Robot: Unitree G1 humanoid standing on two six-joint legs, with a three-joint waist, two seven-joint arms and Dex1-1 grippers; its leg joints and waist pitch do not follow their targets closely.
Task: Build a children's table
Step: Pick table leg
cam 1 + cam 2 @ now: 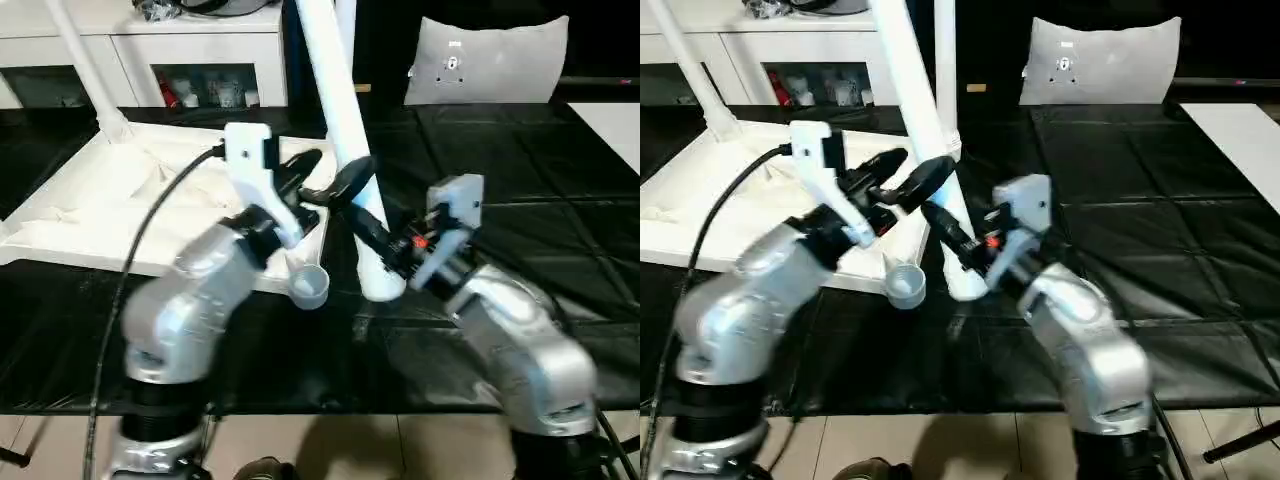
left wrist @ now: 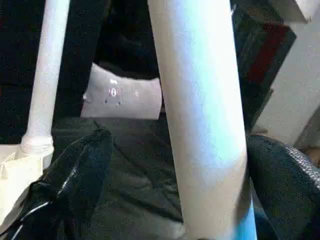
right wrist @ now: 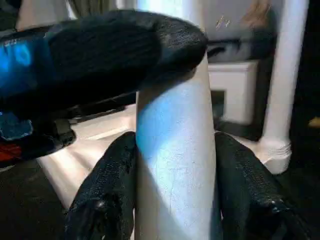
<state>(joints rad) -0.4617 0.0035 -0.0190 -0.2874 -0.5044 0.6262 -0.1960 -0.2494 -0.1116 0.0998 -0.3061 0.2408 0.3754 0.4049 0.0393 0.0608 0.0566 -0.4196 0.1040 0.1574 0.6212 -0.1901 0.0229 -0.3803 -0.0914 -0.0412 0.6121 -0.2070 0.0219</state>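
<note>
The children's table top (image 1: pixel 90 190) lies upside down on the left, rim up. One leg (image 1: pixel 85 60) stands in its far left corner and another (image 3: pixel 285 75) in its far right corner. A loose leg (image 1: pixel 335 90) leans steeply, its lower end (image 1: pixel 380 285) in the air above the black mat just right of the near right corner socket (image 1: pixel 311 286), which has nothing in it. My right gripper (image 1: pixel 368 228) is shut on this leg low down, a finger on each side. Higher up, my left gripper (image 1: pixel 338 168) is open with its fingers (image 2: pixel 75 190) straddling the same leg.
A white cabinet (image 1: pixel 190 60) with glass doors stands at the back left and a grey-white cushion (image 1: pixel 490 60) at the back right. Black mats (image 1: pixel 520 180) cover the work table. A white board edge (image 1: pixel 615 125) shows at the far right. A black cable (image 1: pixel 150 220) loops over my left forearm.
</note>
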